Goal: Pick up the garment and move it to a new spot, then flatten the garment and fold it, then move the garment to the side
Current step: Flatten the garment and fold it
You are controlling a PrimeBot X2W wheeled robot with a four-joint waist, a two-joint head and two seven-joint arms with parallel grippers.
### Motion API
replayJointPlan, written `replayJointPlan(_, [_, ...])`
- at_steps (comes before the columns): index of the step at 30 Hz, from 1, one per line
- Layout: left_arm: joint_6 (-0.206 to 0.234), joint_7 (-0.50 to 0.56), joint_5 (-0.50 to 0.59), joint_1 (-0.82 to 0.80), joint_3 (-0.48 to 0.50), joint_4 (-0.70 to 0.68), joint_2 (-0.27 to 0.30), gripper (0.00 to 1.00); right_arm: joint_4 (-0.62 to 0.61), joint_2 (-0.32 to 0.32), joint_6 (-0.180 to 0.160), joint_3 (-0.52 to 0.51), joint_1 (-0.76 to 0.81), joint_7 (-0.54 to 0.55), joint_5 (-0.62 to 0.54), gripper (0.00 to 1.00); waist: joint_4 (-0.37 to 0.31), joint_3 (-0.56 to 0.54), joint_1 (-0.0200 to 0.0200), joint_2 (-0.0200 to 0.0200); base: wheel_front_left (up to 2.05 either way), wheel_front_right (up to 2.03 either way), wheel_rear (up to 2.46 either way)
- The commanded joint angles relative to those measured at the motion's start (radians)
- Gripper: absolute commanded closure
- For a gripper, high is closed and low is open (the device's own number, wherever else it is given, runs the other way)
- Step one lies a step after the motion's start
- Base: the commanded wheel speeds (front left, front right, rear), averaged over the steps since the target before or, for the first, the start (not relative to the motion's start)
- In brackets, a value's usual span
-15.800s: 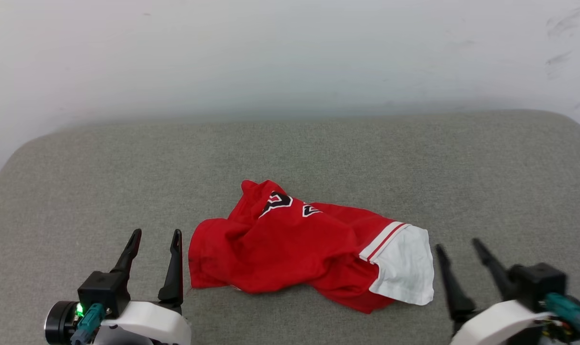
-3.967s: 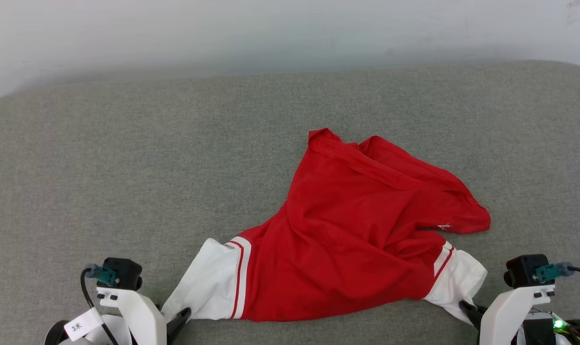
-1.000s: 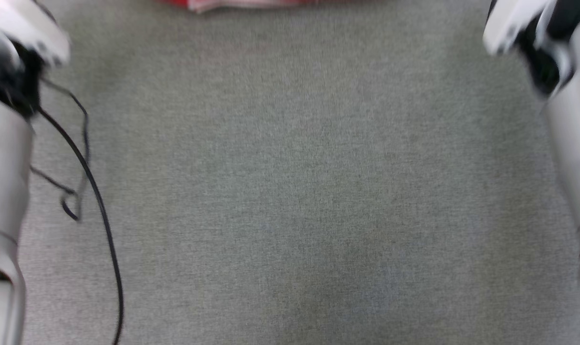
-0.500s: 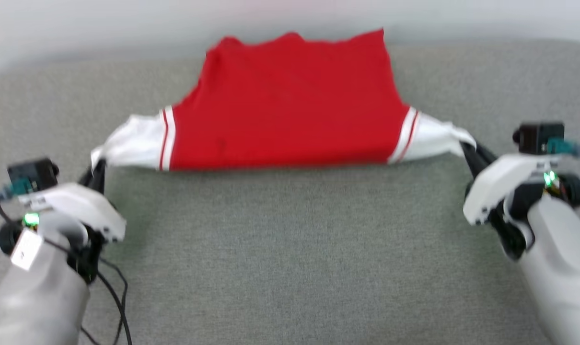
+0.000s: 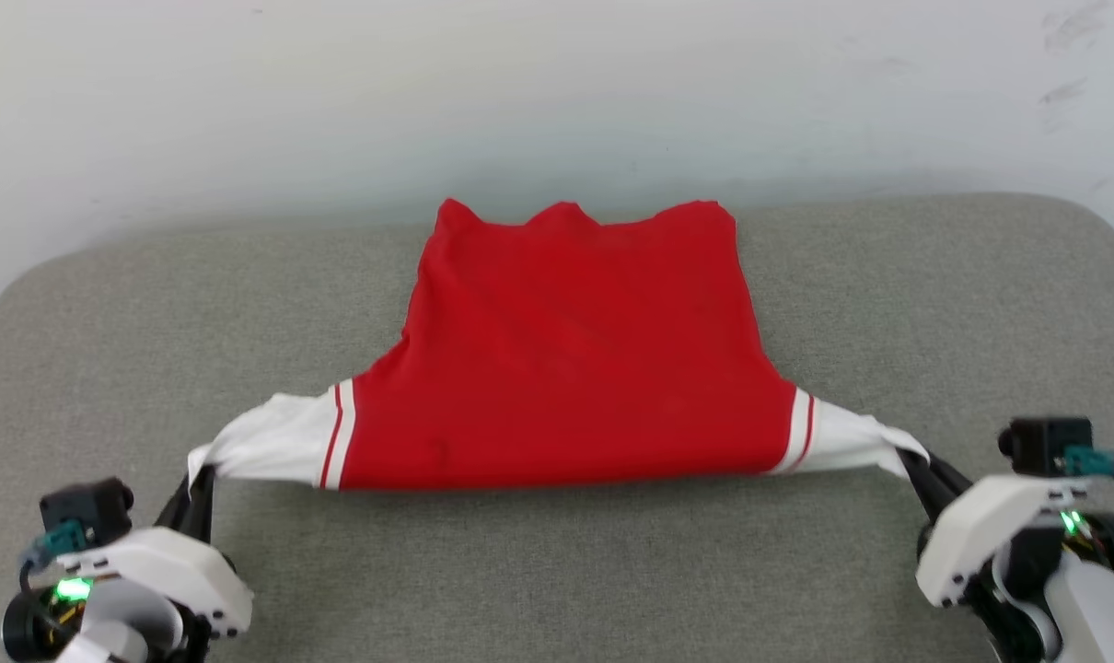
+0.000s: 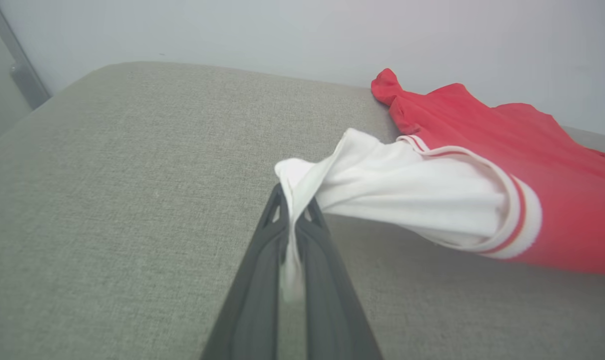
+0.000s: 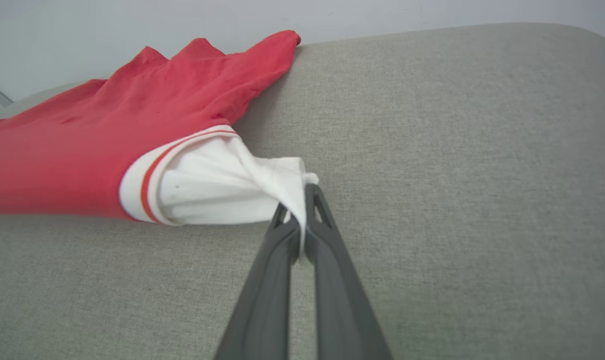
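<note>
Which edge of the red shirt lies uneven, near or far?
The far edge of the garment, by the wall: it runs in wavy peaks, while the near edge, pulled between the sleeves pinched by the left gripper and right gripper, is straight.

Bright, soft, even light — little contrast in any view.

The head view is sharp and evenly lit; the garment (image 5: 566, 368) throws only a thin, faint shadow along its near hem onto the grey cushion (image 5: 557, 571); a soft dim band lies where the cushion meets the pale wall (image 5: 557, 92); small green lamps (image 5: 74, 587) glow on both wrists; in the wrist views the left gripper (image 6: 293, 200) and right gripper (image 7: 300, 210) blur toward the bottom edge — the red cloth at the frame sides is soft too; wide-angle bending curves the cushion's far edge.
</note>
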Motion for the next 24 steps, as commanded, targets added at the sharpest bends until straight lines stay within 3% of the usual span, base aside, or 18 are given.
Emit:
replayJointPlan(1, [0.043,0.015,-0.004,0.068,0.014,-0.079,0.025,1.0,-0.042,-0.012,-0.002,-0.041,0.066,0.014,-0.009,1.0,0.007,-0.018,0.0003,-0.0001,0.0,0.0,0.0])
replayJointPlan(8, [0.189,0.104,-0.022,0.329,0.023,-0.405,0.077,1.0,-0.249,0.052,-0.002,-0.2,0.3,0.105,-0.063,1.0,0.026,-0.043,0.0003,-0.0001,0.0,0.0,0.0])
replayJointPlan(14, [0.267,0.151,-0.035,0.472,0.03,-0.582,0.108,1.0,-0.41,0.128,-0.002,-0.31,0.462,0.19,-0.11,1.0,0.046,-0.045,0.0003,-0.0001,0.0,0.0,0.0])
replayJointPlan(19, [0.306,0.202,-0.031,0.548,0.013,-0.689,0.136,1.0,-0.533,0.19,-0.002,-0.376,0.56,0.271,-0.149,1.0,0.058,-0.038,0.0003,-0.0001,0.0,0.0,0.0])
replayJointPlan(24, [0.297,0.206,-0.018,0.519,-0.025,-0.681,0.11,1.0,-0.542,0.215,-0.002,-0.367,0.559,0.302,-0.182,1.0,0.065,-0.021,0.0003,-0.0001,0.0,0.0,0.0])
